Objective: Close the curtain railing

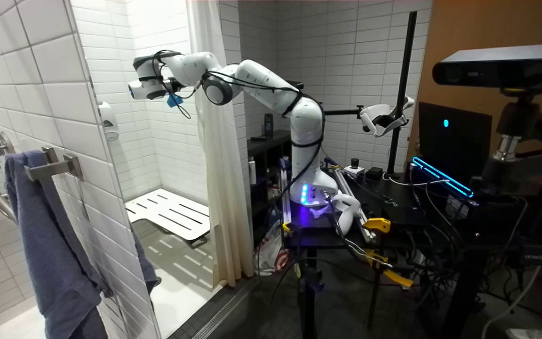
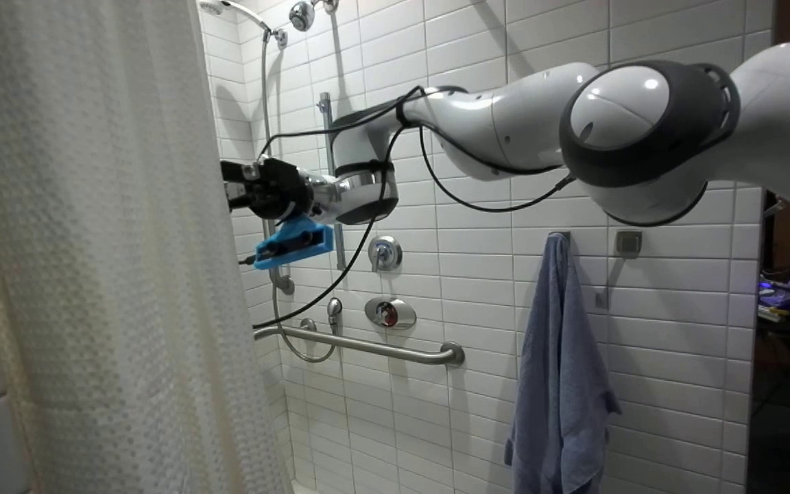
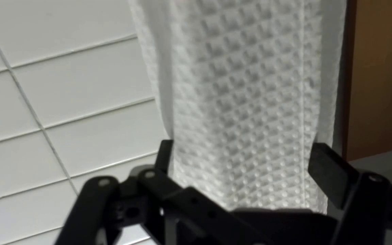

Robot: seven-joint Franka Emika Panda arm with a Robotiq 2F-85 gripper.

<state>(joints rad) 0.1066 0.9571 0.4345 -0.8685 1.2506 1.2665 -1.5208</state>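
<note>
The tool point(image 3: 243, 154) stands wide, the curtain point(image 3: 247, 75) showing between its jaws. That spread presumably readies a grip for pulling.

In an exterior view your shower wall point(image 1: 158, 23) glares near-white, the worktop point(image 1: 405, 193) gloomy; highlights spot the arm point(image 2: 525, 127); your wrist view blurs the dark end effector point(image 3: 243, 153).

At the bottom, the gripper point(image 3: 245, 161) gaped before a waffle-textured white curtain point(image 3: 250, 95), mid-frame; wall tiles point(image 3: 94, 75) filled the left.
</note>
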